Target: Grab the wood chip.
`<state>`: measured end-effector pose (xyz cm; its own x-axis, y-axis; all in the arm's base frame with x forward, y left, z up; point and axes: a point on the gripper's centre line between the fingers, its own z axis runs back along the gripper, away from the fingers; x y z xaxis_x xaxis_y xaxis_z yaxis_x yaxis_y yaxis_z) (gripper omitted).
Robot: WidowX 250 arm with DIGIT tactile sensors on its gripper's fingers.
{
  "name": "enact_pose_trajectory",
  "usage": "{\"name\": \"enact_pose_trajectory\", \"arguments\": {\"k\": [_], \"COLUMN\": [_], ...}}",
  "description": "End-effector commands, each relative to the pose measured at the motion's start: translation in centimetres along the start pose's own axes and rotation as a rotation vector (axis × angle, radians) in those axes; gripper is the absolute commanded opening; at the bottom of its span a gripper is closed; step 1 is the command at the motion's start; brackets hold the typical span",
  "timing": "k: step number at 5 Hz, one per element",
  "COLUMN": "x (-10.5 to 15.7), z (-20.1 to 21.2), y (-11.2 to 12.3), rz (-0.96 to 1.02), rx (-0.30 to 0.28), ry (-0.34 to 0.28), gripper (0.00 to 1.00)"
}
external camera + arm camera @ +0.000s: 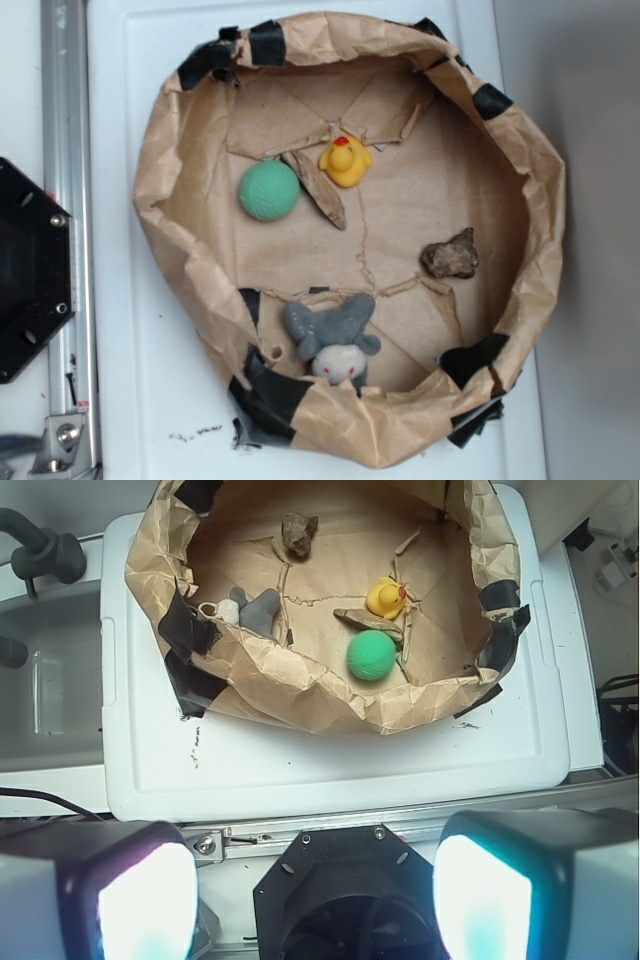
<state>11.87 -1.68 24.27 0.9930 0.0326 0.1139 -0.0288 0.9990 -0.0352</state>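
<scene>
Wood chip: a thin grey-brown wood chip [318, 190] with pointed ends lies flat on the brown paper floor of a paper nest, in the far half of the exterior view. It sits between a green ball [269, 190] on its left and a yellow rubber duck [345, 160] on its right, just beside both; whether it touches them I cannot tell.

Claw: the claw [315, 905] shows only in the wrist view, as two blurred fingers [135, 900] with bright pads at the bottom corners of the picture. They stand wide apart and hold nothing.

Chip relative to claw: in the wrist view the chip [368, 620] lies well apart from the claw, beyond the nest's near paper wall.

Arm pose: the wrist camera looks steeply down from high above, with the arm's black base [345, 895] showing between the fingers. The arm is outside the nest.

Edges: the paper nest [160, 180] has crumpled raised walls all round, patched with black tape [265, 42]. It rests on a white bench [130, 400].

Open room: bare paper floor lies in the middle of the nest. A dark brown rock [450, 255] sits to the right, and a grey plush toy [335, 340] against the near wall.
</scene>
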Motion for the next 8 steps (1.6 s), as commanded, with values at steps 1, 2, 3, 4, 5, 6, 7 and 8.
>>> {"name": "enact_pose_trajectory", "arguments": {"k": [1,2,3,4,5,6,7,8], "x": [0.0,4.7,8.3,11.0,12.5,12.9,12.6,13.4], "z": [0.0,-3.8,-5.9,-9.7,-13.9,-16.2,-19.6,-20.7], "y": [0.0,3.9,3.4,4.6,6.0,6.3,6.0,5.2], "rz": [0.0,0.033,0.02,0.023,0.028,0.028,0.028,0.026], "rx": [0.0,0.186,0.151,0.152,0.148,0.128,0.093,0.033], "ry": [0.0,-0.253,-0.345,-0.267,-0.187,-0.137,-0.068,-0.077], "gripper": [1.0,1.0,1.0,1.0,1.0,1.0,1.0,1.0]}}
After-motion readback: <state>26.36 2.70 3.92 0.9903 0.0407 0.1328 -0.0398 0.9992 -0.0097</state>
